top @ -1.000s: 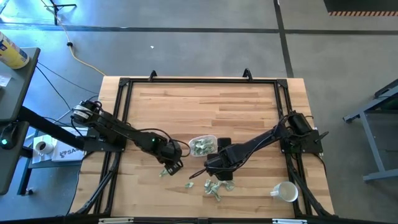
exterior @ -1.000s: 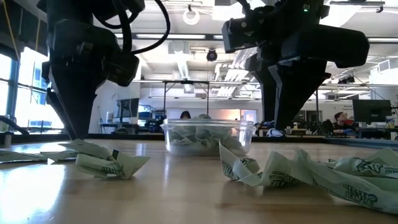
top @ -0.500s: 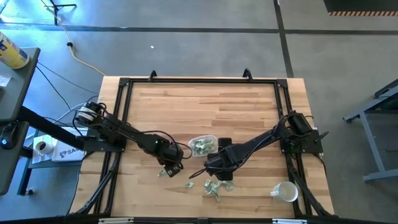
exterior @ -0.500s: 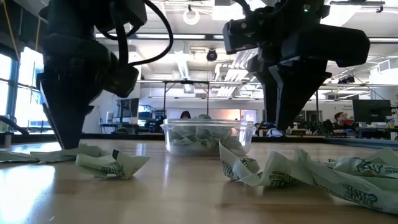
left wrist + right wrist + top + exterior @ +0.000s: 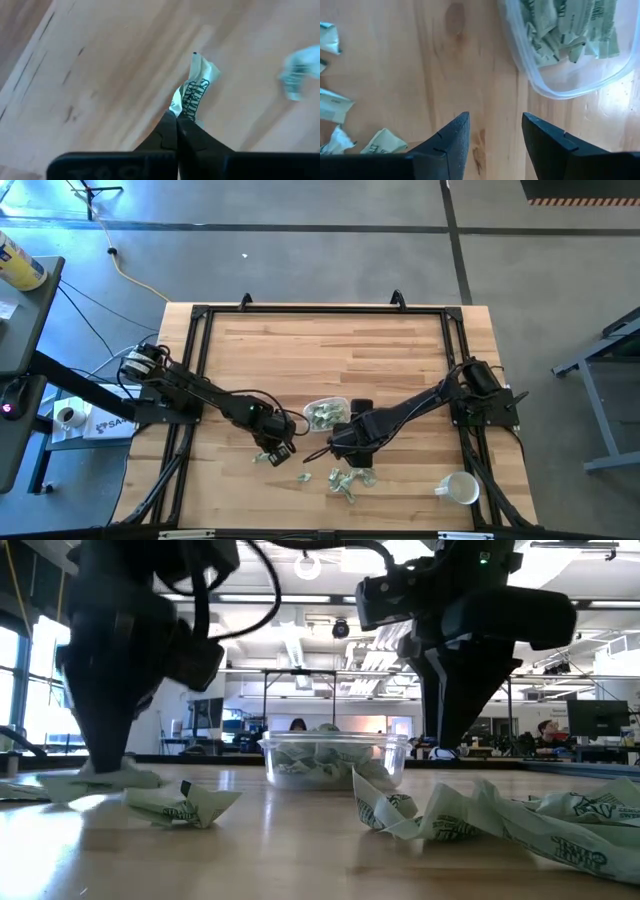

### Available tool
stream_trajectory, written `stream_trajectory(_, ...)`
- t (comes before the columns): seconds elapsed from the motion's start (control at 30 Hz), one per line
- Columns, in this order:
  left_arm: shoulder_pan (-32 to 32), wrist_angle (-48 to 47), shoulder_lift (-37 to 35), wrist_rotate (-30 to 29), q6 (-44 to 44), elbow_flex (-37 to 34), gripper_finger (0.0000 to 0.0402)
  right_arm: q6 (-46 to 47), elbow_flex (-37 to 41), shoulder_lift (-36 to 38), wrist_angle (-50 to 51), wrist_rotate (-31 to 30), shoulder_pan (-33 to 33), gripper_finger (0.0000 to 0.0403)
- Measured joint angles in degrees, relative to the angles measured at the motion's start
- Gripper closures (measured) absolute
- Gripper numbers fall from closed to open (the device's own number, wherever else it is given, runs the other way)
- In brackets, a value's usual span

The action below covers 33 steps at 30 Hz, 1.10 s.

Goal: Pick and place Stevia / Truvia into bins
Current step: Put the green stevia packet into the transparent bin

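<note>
Packet printed "Stevia" | left gripper pinches it | right gripper spread, empty

Legible text; packet print reads "Stevia".

pale green/white pkts, clear bin, white mug

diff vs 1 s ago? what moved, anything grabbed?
The left tool came down a little toward the table's near edge and shut on a crumpled Stevia packet lying left of the clear bin; a second ago its fingers stood open over that packet. The right tool hangs open over bare wood beside the bin, much as before. The loose packets, the bin's contents and the white mug have not moved.
</note>
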<state>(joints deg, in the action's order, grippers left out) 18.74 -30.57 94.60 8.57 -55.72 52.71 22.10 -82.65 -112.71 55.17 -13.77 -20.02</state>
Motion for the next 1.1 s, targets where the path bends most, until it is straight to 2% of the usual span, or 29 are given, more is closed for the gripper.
stream_trajectory(0.17,-0.02,-7.78,-1.82,-0.07,0.55,5.17,0.0342,-0.36,0.0,0.0,0.19,0.32,0.83,0.0229)
stream_trajectory(0.27,-0.04,-10.13,-2.61,-0.63,2.45,7.37,0.0335,-1.57,0.0,0.0,0.29,0.25,0.93,0.0232)
stream_trajectory(0.43,-0.04,-12.8,-2.52,-4.63,2.92,7.6,0.0333,-2.95,0.02,0.0,0.23,-0.09,0.91,0.0235)
stream_trajectory(0.57,-0.04,-12.8,-2.88,-6.45,2.95,7.58,0.0312,-3.16,0.0,0.0,0.19,-0.21,0.91,0.0232)
stream_trajectory(0.67,0.02,-12.17,-4.01,-6.7,2.95,7.68,0.0276,-4.13,0.0,0.0,-0.16,-0.23,0.91,0.0231)
stream_trajectory(0.8,0.02,-14.42,-3.64,-9.37,2.95,7.45,0.0209,-4.6,0.09,0.0,-0.33,-0.22,0.91,0.0234)
stream_trajectory(0.93,0.0,-10.96,-3.16,-9.48,4.75,7.54,0.0149,-4.6,1.02,0.0,-0.38,0.21,0.91,0.0235)
stream_trajectory(1.1,0.02,-5.75,-2.81,-9.23,8.97,7.6,0.0119,-4.33,3.09,0.0,-0.16,0.98,0.86,0.0236)
